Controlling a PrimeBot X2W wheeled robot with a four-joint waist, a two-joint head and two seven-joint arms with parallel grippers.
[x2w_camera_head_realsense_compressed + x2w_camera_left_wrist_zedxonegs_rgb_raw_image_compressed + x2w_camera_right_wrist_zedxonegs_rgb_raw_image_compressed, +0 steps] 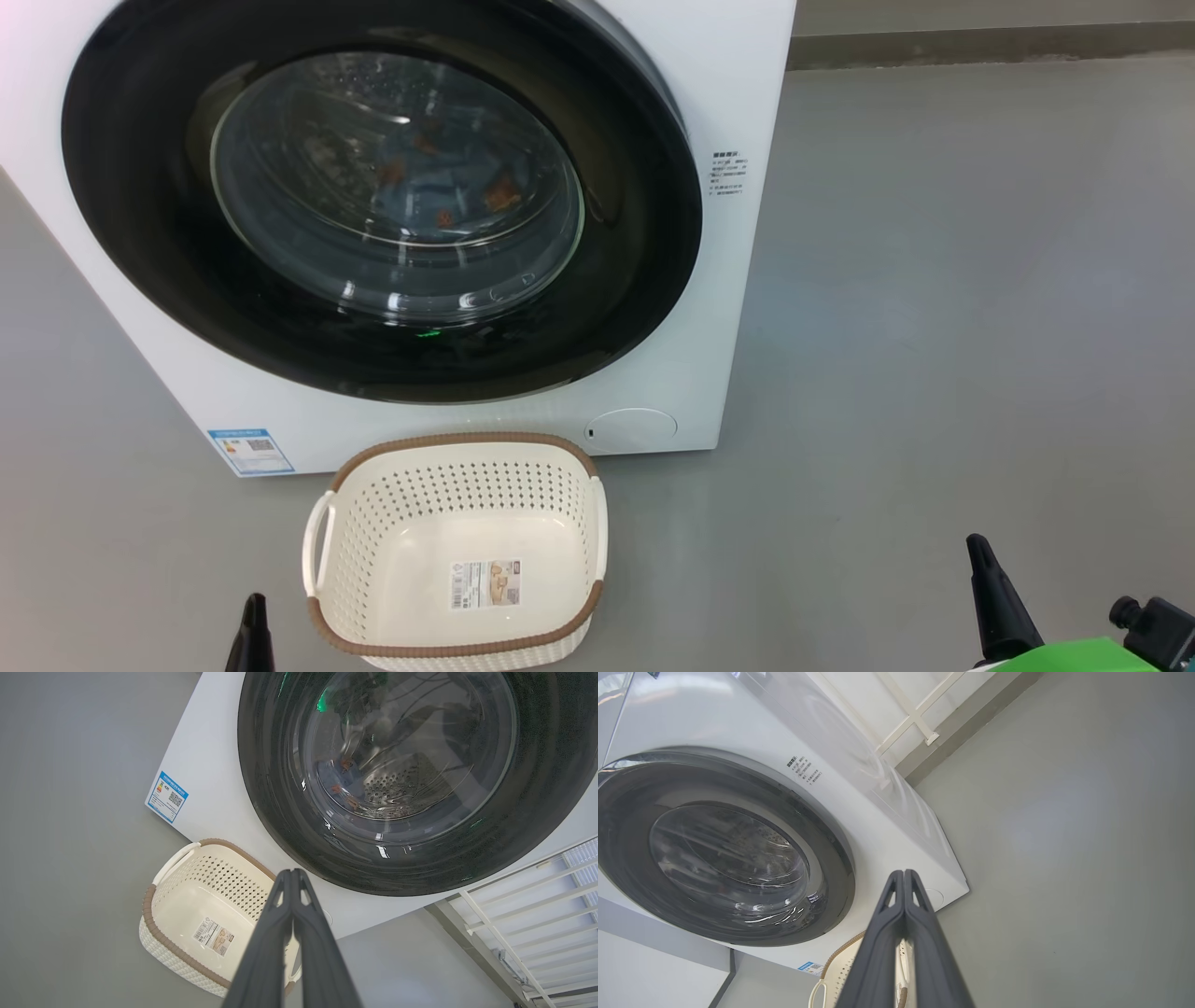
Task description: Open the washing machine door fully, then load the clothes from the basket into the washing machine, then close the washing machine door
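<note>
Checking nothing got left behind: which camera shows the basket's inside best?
The head view: the whole basket shows, its floor bare but for a label sticker. In the left wrist view the left gripper hides one corner; in the right wrist view the right gripper hides all but some rim and a handle.

Door [392,187] shut (blocks drum [402,781]); floor [934,327] right of basket [467,439] free.
</note>
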